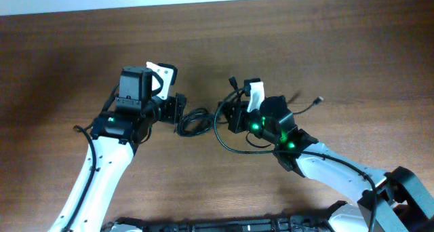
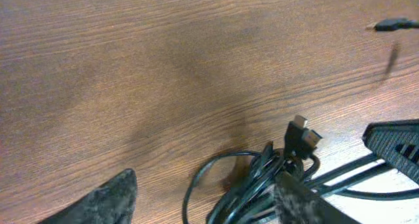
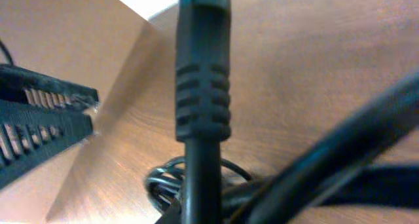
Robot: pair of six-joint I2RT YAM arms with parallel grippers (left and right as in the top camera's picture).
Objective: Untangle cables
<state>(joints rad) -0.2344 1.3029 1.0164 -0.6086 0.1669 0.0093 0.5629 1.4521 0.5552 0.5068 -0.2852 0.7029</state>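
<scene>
Two grippers flank cables [image 1: 196, 121]. I see left gripper [image 1: 178, 114] spread wide, tangle lying loose beside one of its fingers [image 2: 301, 201]; right gripper [image 1: 232, 114] clamped on one strand. My worry: pulling cinches tangle tighter or drags it all along.

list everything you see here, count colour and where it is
table: one, brown wood, under everything
cables: tangled bunch, count unclear, black, mid-table between the two claws
plug ends: at least three, black, in the bunch and by the right claw
arms: two, white and black, left arm and right arm reaching in from the bottom edge
left claw: one, black, open, at the bunch's left side
right claw: one, black, shut, at the bunch's right side; whether it pinches a cable is unclear
</scene>
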